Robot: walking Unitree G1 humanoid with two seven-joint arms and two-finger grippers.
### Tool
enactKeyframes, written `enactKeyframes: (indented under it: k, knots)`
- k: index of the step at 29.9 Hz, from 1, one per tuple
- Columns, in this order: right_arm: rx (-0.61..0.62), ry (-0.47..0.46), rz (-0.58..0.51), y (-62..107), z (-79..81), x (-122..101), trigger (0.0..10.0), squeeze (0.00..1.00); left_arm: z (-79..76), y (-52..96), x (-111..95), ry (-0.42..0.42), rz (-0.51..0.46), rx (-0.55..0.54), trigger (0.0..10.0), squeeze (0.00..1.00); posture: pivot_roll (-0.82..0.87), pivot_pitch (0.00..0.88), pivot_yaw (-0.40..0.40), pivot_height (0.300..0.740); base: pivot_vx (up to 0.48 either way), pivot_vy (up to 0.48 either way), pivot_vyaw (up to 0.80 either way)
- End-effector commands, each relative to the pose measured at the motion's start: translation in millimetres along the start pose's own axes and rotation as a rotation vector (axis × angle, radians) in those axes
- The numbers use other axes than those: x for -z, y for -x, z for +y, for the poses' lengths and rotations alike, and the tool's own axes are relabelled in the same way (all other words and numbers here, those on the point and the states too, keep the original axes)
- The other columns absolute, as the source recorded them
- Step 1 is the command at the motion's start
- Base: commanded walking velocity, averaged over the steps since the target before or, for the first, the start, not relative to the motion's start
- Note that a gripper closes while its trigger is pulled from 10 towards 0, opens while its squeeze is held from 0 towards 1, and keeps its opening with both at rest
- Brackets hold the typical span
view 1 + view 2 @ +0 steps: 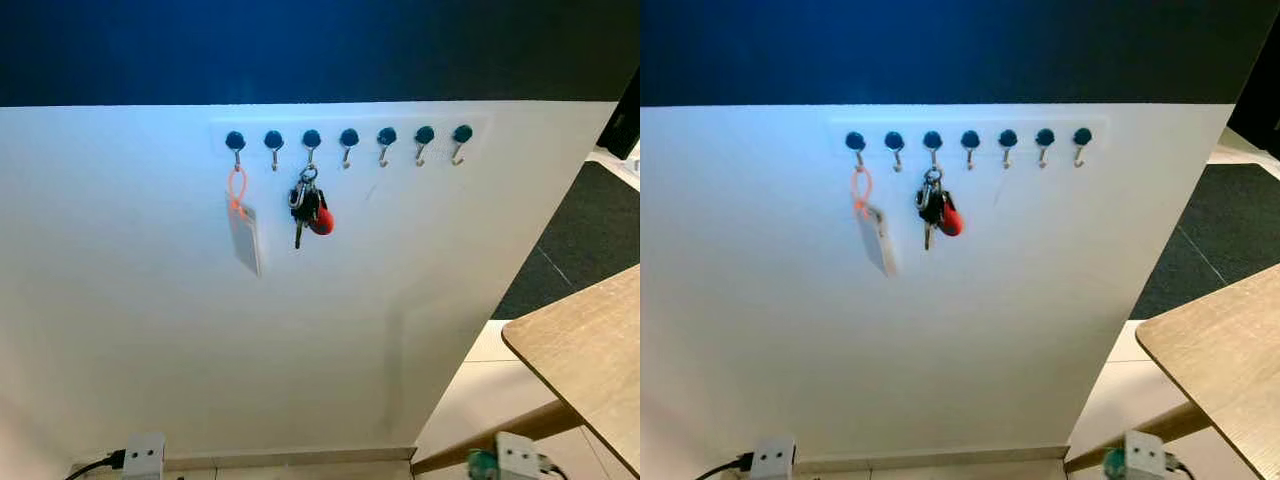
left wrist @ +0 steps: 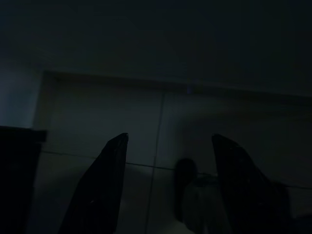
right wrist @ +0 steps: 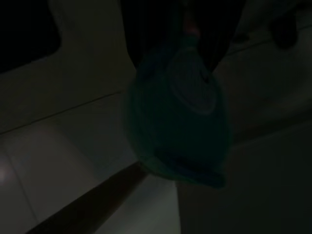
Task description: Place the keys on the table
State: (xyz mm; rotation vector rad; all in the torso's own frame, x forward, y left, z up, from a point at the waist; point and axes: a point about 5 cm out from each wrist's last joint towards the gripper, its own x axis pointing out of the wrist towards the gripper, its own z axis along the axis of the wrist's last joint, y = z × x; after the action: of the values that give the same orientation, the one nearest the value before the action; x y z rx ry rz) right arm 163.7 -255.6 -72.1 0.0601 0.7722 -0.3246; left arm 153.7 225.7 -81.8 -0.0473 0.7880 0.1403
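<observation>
In front of me a white wall panel (image 1: 250, 350) carries a row of seven dark-capped hooks (image 1: 348, 138). The keys (image 1: 308, 208) hang from the third hook counting from my left, a small bunch on a metal ring with a red fob against it, dangling free against the white. Just to their left, on the first hook, an orange loop (image 1: 236, 188) holds a pale tag (image 1: 245, 240) that lies flat to the wall. The wooden table (image 1: 590, 350) juts in at my lower right, well apart from the keys, with one slanted leg showing under it.

My left gripper (image 2: 168, 146) hangs low over pale floor tiles (image 2: 97, 117); its two black fingers (image 2: 105, 185) stand spread with a clear gap between them and nothing in it. My right gripper (image 3: 180, 29) also hangs down in deep shade, and a rounded teal thing (image 3: 178, 112) sits right at its fingers (too dark for me to name it, and I cannot tell whether I am clamped on it or merely beside it).
</observation>
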Motion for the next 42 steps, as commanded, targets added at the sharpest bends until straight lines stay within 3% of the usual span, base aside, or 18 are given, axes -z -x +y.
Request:
enactKeyframes:
  k: [1,6,7,11,14,20,29,36,42]
  knots:
    - [-0.010,0.014,-0.022,-1.0,1.4,-4.5,10.0,0.00,1.1,0.5,0.6,-0.011,0.002,0.014,10.0,0.00,0.03,0.025,0.000,0.740,0.000,0.000,0.00]
    - [-0.012,0.014,0.024,-0.8,5.3,1.3,10.0,0.00,-6.7,-0.8,0.7,-0.035,0.007,0.030,10.0,0.00,0.03,0.020,-0.008,0.740,0.000,0.000,0.00]
    - [-0.039,-0.012,0.041,-0.4,10.4,4.6,10.0,0.00,-8.2,-0.9,0.8,-0.031,0.007,0.032,10.0,0.00,0.03,0.021,-0.012,0.740,0.000,0.000,0.00]
    - [-0.109,0.025,0.075,1.4,24.8,12.4,10.0,0.00,-12.4,-1.4,2.4,-0.036,0.022,0.037,10.0,0.00,0.04,0.038,-0.028,0.740,0.000,0.000,0.00]
    - [-0.124,0.068,0.089,1.9,32.9,14.9,10.0,0.00,-18.9,-2.6,1.5,-0.054,0.020,0.050,10.0,0.00,0.04,0.038,-0.034,0.740,0.000,0.000,0.00]
    - [-0.155,0.066,0.106,1.8,47.7,16.0,10.0,0.00,-20.0,-2.4,3.1,-0.062,0.027,0.026,10.0,0.00,0.03,0.029,-0.024,0.740,0.000,0.000,0.00]
    - [-0.175,0.097,0.116,1.4,50.1,15.6,10.0,0.00,-21.9,-2.2,2.8,-0.078,0.020,0.040,10.0,0.00,0.03,0.037,-0.023,0.740,0.000,0.000,0.00]
    - [-0.155,0.124,0.145,2.9,41.6,21.1,10.0,0.00,-17.8,-3.3,-3.2,-0.082,-0.012,0.011,10.0,0.00,0.04,0.043,-0.028,0.740,0.000,0.000,0.00]
    - [-0.167,0.136,0.153,3.2,41.9,22.2,10.0,0.00,-17.7,-3.1,-3.8,-0.069,-0.021,0.003,10.0,0.00,0.06,0.041,-0.041,0.740,0.000,0.000,-0.80]
